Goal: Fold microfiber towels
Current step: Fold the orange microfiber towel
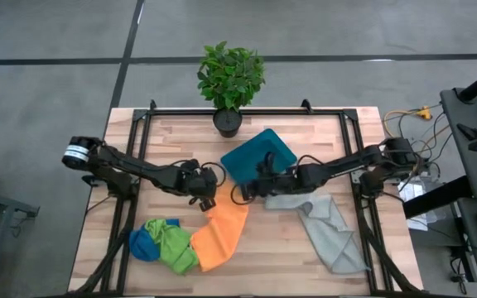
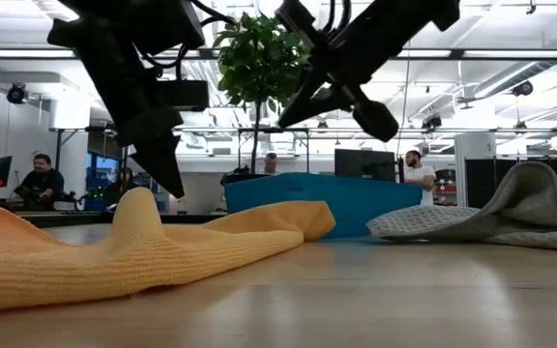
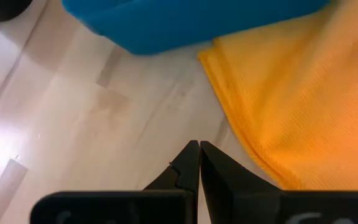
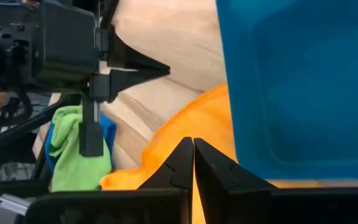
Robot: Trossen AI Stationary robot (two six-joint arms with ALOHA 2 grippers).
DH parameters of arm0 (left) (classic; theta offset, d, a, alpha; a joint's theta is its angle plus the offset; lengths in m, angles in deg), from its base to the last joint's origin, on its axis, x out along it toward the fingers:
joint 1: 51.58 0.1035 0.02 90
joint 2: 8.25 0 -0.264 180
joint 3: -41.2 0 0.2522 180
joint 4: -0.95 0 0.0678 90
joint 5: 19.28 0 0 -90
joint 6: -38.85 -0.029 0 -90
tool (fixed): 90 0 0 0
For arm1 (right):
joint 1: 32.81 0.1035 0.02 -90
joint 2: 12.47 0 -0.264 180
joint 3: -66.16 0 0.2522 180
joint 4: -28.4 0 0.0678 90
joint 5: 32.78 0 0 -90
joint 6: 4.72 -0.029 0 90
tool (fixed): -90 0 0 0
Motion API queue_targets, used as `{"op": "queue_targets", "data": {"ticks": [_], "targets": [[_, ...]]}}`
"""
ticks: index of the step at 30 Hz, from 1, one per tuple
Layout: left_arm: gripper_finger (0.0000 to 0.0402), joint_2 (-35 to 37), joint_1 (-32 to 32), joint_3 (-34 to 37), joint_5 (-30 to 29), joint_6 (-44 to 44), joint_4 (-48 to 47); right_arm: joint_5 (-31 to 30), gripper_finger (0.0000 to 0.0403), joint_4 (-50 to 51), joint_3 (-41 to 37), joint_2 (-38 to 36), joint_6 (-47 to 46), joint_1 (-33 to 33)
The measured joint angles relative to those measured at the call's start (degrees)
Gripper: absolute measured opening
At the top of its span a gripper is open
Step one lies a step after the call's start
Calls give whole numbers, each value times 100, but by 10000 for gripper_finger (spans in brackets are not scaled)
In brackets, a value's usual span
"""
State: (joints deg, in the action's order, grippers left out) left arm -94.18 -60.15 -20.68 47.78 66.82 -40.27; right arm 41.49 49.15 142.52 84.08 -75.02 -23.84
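- Far left on the table (image 1: 305, 257) — blue towel (image 1: 142, 242) and green towel (image 1: 172, 247) bunched together.
- Left gripper (image 1: 208, 197) pinched shut, empty, just above the orange towel's (image 1: 222, 233) top edge.
- Right gripper (image 1: 244, 189) clenched too, holding nothing, beside the teal bin (image 1: 259, 154).
- Grey towel (image 1: 328, 230) lies rumpled, right side.

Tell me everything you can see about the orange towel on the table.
The orange towel is a soft, plain cloth with a fine woven texture, lying unfolded and rumpled on the wooden table. One end lies by the teal bin; the other meets the lime green towel. Neither pincer holds it; the low view shows a raised hump.
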Motion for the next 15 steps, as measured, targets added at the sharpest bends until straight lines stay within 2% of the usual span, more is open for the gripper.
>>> {"op": "queue_targets", "data": {"ticks": [5,8,12,15], "targets": [[0,-41,-1,114,4,-10,46,284,9,15,133,246,159,-88],[0,-33,-1,297,11,-7,148,565,9,-55,375,633,250,-121],[0,-16,0,496,23,11,232,588,9,115,713,1136,225,-128],[0,5,-1,637,50,22,289,415,9,625,905,1347,38,-139]]}}
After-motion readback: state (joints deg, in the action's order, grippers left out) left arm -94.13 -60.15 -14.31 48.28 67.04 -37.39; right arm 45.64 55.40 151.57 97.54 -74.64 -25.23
